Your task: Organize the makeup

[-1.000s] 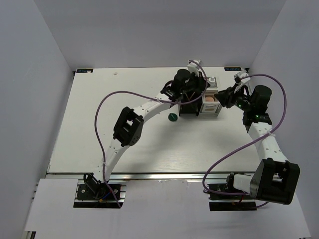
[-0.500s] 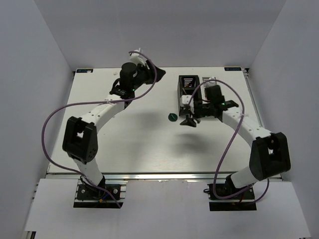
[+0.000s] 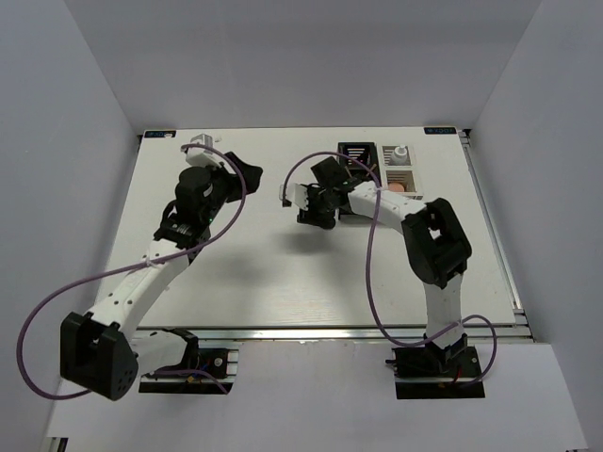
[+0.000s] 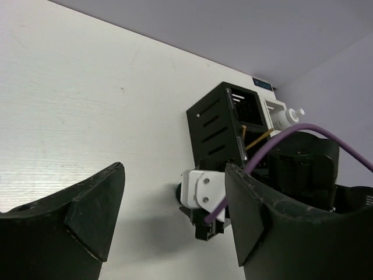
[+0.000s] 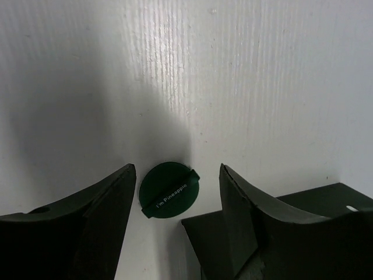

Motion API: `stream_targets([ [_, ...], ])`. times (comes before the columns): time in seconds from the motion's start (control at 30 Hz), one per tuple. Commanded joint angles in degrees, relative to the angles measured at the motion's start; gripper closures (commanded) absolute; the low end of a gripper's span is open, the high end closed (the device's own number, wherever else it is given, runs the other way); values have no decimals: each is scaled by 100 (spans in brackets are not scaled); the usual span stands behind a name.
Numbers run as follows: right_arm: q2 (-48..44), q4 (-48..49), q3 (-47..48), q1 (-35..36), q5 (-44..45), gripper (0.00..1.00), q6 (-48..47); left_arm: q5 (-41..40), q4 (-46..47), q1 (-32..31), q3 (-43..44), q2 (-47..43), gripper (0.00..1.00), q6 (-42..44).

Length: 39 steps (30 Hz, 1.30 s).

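A dark-green disc (image 5: pixel 169 189) printed "I'm Pineapple" lies flat on the white table. My right gripper (image 5: pixel 178 169) hangs just above it, open, with the disc between the fingers and nearer the left one. In the top view the right gripper (image 3: pixel 307 203) covers the disc. From the left wrist view only the disc's edge (image 4: pixel 178 190) shows behind the right gripper's head (image 4: pixel 205 197). My left gripper (image 4: pixel 175 169) is open and empty, out over bare table at the left (image 3: pixel 243 173). A white tube (image 3: pixel 400 152) and a peach puff (image 3: pixel 399 186) sit in the white organizer (image 3: pixel 415 169).
The black slotted organizer (image 3: pixel 358 153) stands just right of the right gripper, against the white one; a corner of it (image 5: pixel 326 201) shows close to the right finger. A purple cable (image 3: pixel 372 254) loops along each arm. The table's far edge (image 3: pixel 301 129) meets the grey wall.
The right gripper has moved left over the green disc and opened wider. The left arm has swung back from the far edge toward the left, and its jaws have opened.
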Motion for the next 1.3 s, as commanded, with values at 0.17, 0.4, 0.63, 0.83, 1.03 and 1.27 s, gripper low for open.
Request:
stream_targets([
  [0.17,650,-1301,1023,194,1277,35,103,-613,-515,89,-505,-699,19,-6],
  [0.4,1142,-2093,1463,264,1690,34,-108,-569,-498,89,-540,-655,18,-32],
  [0.63,1450,-2260,1481,282,1700,40,-205,-682,-586,89,-531,-769,17,-59],
  [0.83,1495,-2699,1648,282,1077,84,-205,-788,-674,89,-514,-909,17,-15],
  [1.03,1057,-2946,1744,273,-65,100,-65,-867,-674,89,-514,-945,17,3],
  [1.27,-551,-2000,1159,-77,-3095,100,769,-1219,-674,98,-514,-1111,16,82],
])
